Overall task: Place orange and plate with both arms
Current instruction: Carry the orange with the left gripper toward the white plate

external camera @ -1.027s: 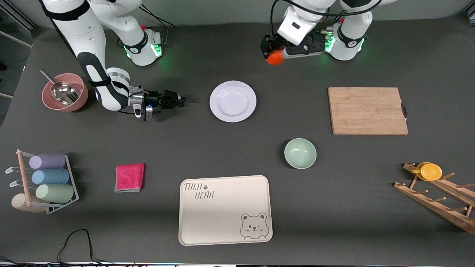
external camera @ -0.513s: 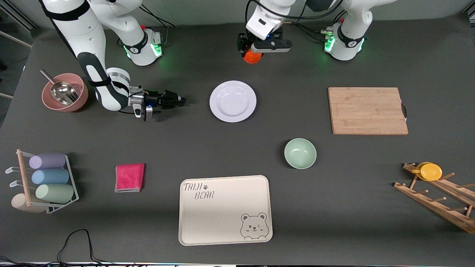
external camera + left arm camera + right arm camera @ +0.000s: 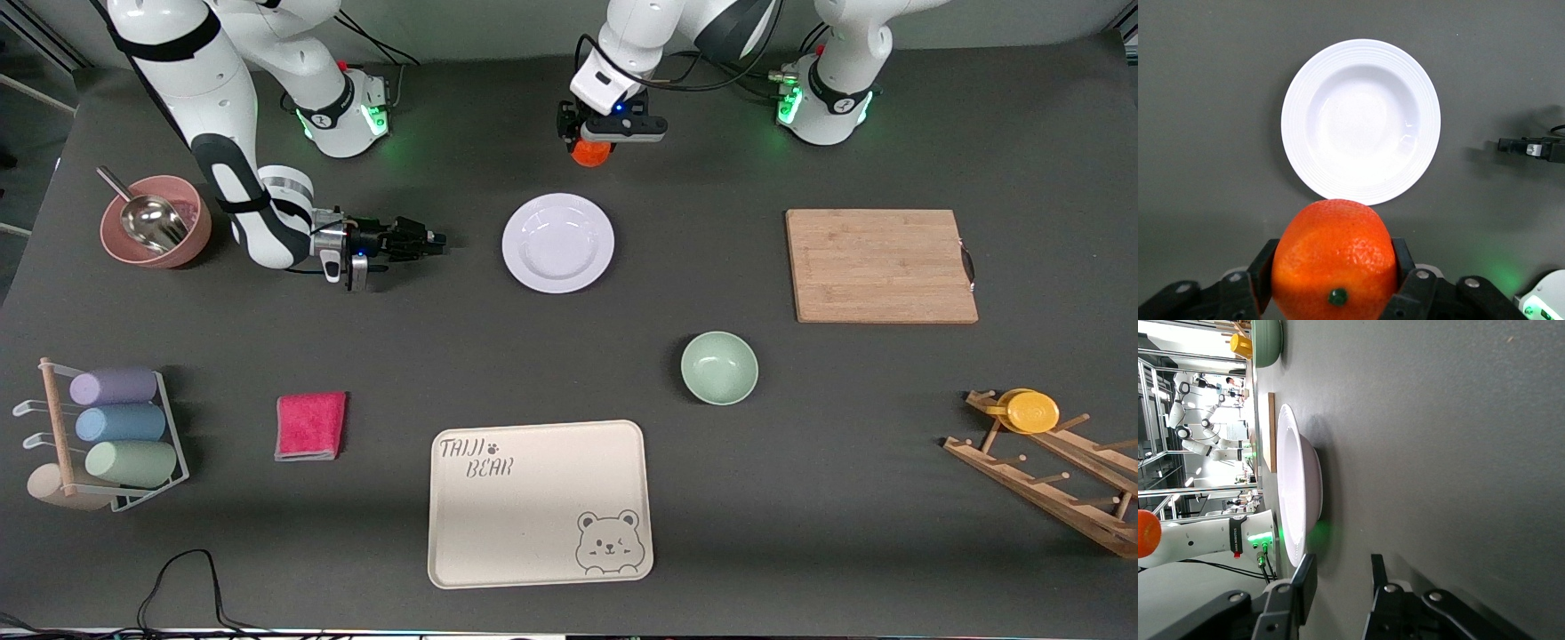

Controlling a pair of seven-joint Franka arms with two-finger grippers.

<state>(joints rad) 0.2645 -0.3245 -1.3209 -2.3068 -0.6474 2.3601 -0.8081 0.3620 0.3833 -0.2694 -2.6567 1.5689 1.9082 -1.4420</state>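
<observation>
The pale lavender-white plate (image 3: 557, 242) lies flat on the dark table, midway between the arms; it also shows in the left wrist view (image 3: 1361, 130) and the right wrist view (image 3: 1297, 492). My left gripper (image 3: 590, 142) is shut on the orange (image 3: 590, 151) and holds it in the air over the table just past the plate's rim, toward the robot bases. In the left wrist view the orange (image 3: 1334, 260) fills the jaws. My right gripper (image 3: 436, 238) is open and empty, low beside the plate toward the right arm's end, pointing at its rim (image 3: 1341, 570).
A mint-green bowl (image 3: 719, 367) and a cream bear tray (image 3: 539, 502) lie nearer the camera than the plate. A wooden cutting board (image 3: 880, 265) and a rack with a yellow mug (image 3: 1031, 412) are toward the left arm's end. A pink bowl with scoop (image 3: 156, 220), a red cloth (image 3: 310, 426) and a cup rack (image 3: 111, 437) are toward the right arm's end.
My left gripper has carried the orange from near its base toward the plate and a little lower. The right gripper has stayed beside the plate.
</observation>
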